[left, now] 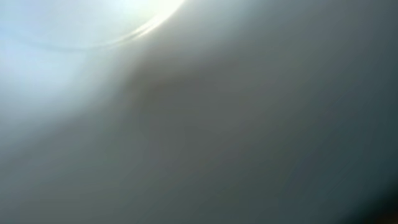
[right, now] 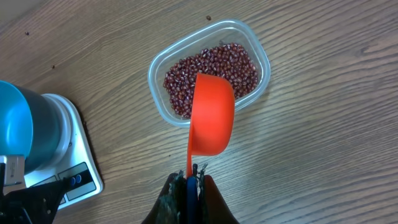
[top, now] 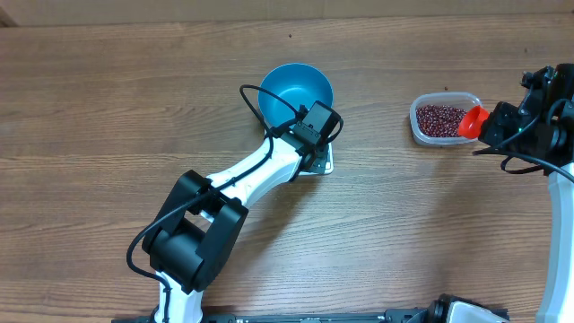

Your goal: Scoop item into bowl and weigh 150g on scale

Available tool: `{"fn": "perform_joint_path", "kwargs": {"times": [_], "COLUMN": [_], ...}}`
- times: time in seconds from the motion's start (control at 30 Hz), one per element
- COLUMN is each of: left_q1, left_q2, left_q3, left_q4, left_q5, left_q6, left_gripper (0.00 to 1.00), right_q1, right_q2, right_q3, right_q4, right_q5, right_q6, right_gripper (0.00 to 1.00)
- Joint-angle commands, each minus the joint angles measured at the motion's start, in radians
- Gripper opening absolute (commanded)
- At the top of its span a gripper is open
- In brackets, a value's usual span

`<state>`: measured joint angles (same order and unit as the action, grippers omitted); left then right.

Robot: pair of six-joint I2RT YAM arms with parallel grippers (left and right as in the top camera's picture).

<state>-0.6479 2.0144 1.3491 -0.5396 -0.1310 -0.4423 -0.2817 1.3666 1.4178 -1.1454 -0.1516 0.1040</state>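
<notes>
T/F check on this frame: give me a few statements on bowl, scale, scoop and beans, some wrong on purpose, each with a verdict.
1. The bowl sits on the scale. True.
2. The scoop lies loose on the table. False: the right gripper is shut on its handle and holds it over the near edge of the tub.
3. The beans lie in the clear tub. True.
4. The bowl is heaped with beans. False: the part of its inside that shows in the overhead view is bare blue.
</notes>
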Motion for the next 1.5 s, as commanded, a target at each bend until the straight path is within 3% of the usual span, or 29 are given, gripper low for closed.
{"fn": "perform_joint_path", "kwargs": {"times": [0.0, 0.2, 0.43, 0.67, 0.87, 1.2, 1.47], "left_q1": [0.012, -0.003, 0.002, 0.023, 0.148, 0.364, 0.414], "left_q2": [0.029, -0.084, -0.275, -0.413, -0.483, -0.511, -0.512], "left_q3": [0.016, 0.109, 0.204, 0.211, 0.211, 0.211, 0.212], "left_q4": [-0.027, -0.191, -0.227, -0.253, -0.34, -0.402, -0.464], "left_q5": [0.002, 0.059, 0.158, 0.158, 0.162, 0.444, 0.542], "left_q6": [0.029, 0.1, 0.234, 0.245, 0.26, 0.563, 0.74], "left_gripper": [0.04, 0.04, 0.04, 0.04, 0.04, 0.04, 0.09], "right_q1": [-0.006, -0.006, -0.006, -0.006, -0.006, -0.006, -0.006], "right_q2": [0.005, 0.005, 0.005, 0.005, 0.005, 0.005, 0.005], "right_q3": [0.008, 0.008, 0.008, 0.008, 0.008, 0.008, 0.008], "right_q4": [-0.002, -0.007, 0.006, 0.017, 0.023, 0.024, 0.025], "right_q5": [0.021, 0.039, 0.039, 0.039, 0.039, 0.037, 0.035], "right_q6": [-0.001, -0.001, 0.0, -0.001, -0.001, -0.001, -0.001], "right_gripper": [0.04, 0.04, 0.04, 0.04, 0.04, 0.04, 0.04]}}
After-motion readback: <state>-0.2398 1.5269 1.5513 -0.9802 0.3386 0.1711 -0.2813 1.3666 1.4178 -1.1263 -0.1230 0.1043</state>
